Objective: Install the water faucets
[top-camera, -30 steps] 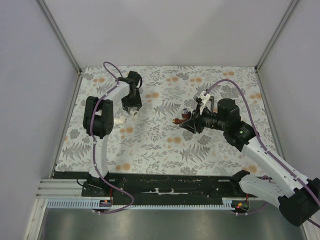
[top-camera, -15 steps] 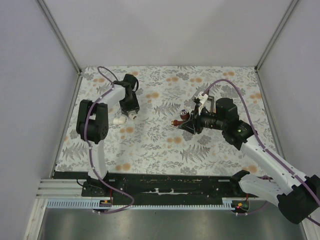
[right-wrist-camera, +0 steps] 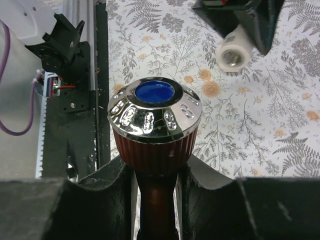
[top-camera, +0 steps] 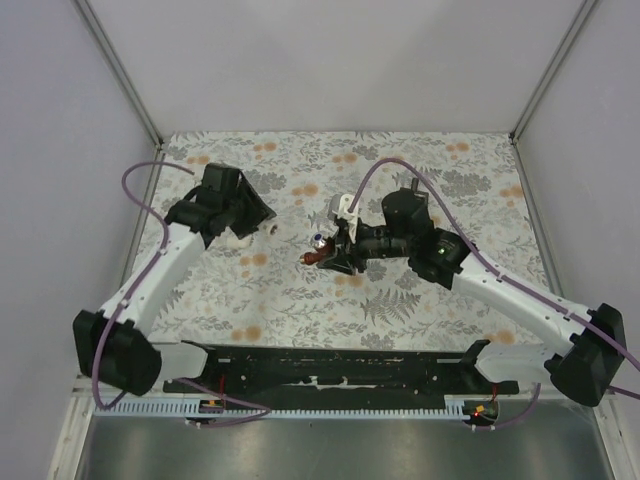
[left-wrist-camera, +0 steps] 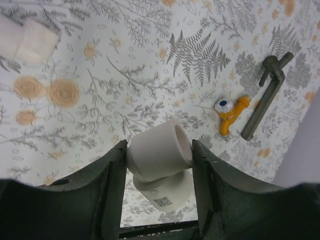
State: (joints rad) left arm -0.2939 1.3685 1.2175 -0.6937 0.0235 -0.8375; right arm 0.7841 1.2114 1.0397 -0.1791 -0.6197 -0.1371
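Observation:
My right gripper (top-camera: pixel 328 250) is shut on the reddish-brown faucet (top-camera: pixel 316 250) and holds it above the table's middle. In the right wrist view the faucet's chrome knob with a blue cap (right-wrist-camera: pixel 155 107) stands up between the jaws (right-wrist-camera: pixel 155 172). My left gripper (top-camera: pixel 258 224) is shut on a white elbow fitting (left-wrist-camera: pixel 161 152), its open end facing right, a short gap left of the faucet. That fitting also shows in the right wrist view (right-wrist-camera: pixel 233 54). An orange faucet (left-wrist-camera: pixel 230 114) lies on the cloth beside a dark grey T-shaped tool (left-wrist-camera: pixel 265 97).
A second white elbow fitting (left-wrist-camera: pixel 29 40) lies on the flowered cloth near the left gripper, also in the top view (top-camera: pixel 238 239). A black rail (top-camera: pixel 330 365) runs along the near edge. Grey walls stand to the left, right and back.
The left arm has swung up and out, turning the gripper with the white fitting to face right. The right gripper has carried the reddish-brown faucet leftward, closer to the fitting.

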